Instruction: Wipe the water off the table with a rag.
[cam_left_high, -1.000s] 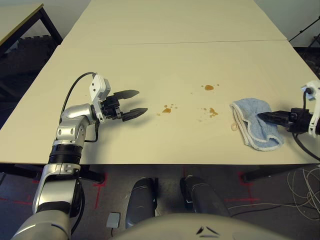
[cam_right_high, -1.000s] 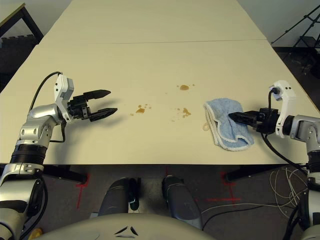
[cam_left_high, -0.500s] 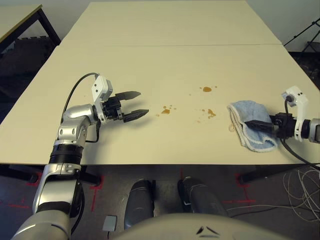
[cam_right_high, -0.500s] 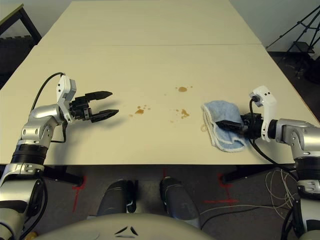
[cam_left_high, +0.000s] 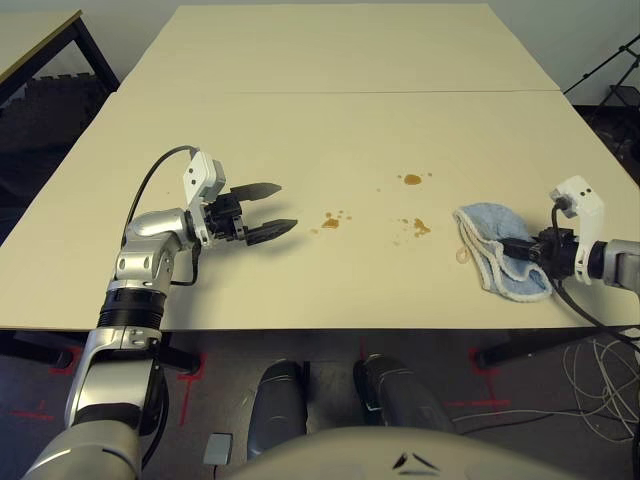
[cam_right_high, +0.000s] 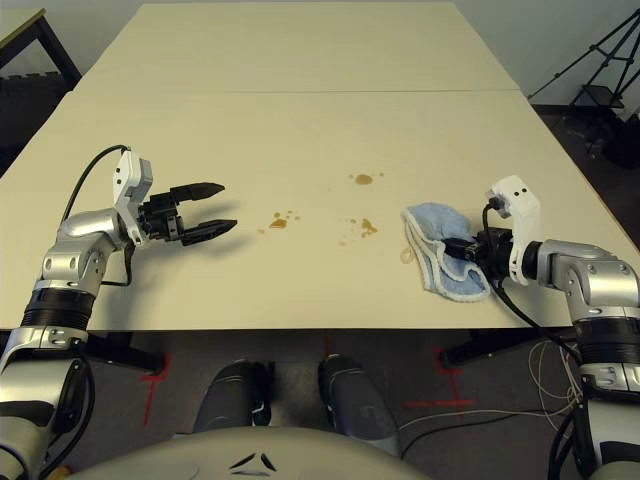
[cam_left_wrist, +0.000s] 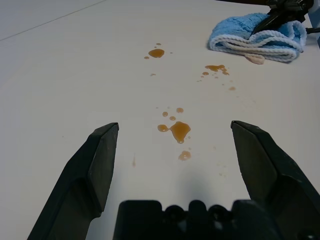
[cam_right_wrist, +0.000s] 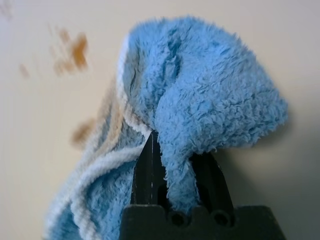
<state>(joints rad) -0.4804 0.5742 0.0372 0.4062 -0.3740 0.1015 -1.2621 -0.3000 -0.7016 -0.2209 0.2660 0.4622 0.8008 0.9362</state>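
Observation:
The light blue rag (cam_left_high: 490, 245) lies bunched on the pale table (cam_left_high: 330, 130) at the right, near its front edge. My right gripper (cam_right_high: 462, 246) is shut on the rag (cam_right_wrist: 200, 110), a fold pinched between its black fingers (cam_right_wrist: 150, 175). The water shows as small amber drops: one cluster (cam_left_high: 331, 220) mid-table, a second (cam_left_high: 420, 227) just left of the rag, a third (cam_left_high: 412, 179) farther back. My left gripper (cam_left_high: 272, 208) hovers open at the left, pointing toward the drops (cam_left_wrist: 179, 131), nothing between its fingers (cam_left_wrist: 95, 165).
A seam line (cam_left_high: 330, 92) crosses the tabletop farther back. A smaller beige table with black legs (cam_left_high: 40, 45) stands at the far left. A black tripod (cam_right_high: 600, 60) stands off the table's right side. Cables (cam_left_high: 600, 370) lie on the floor at the right.
My right gripper has pushed left into the rag and shut on a fold of it, bunching the cloth. The left arm has not moved. The camera has shifted a little.

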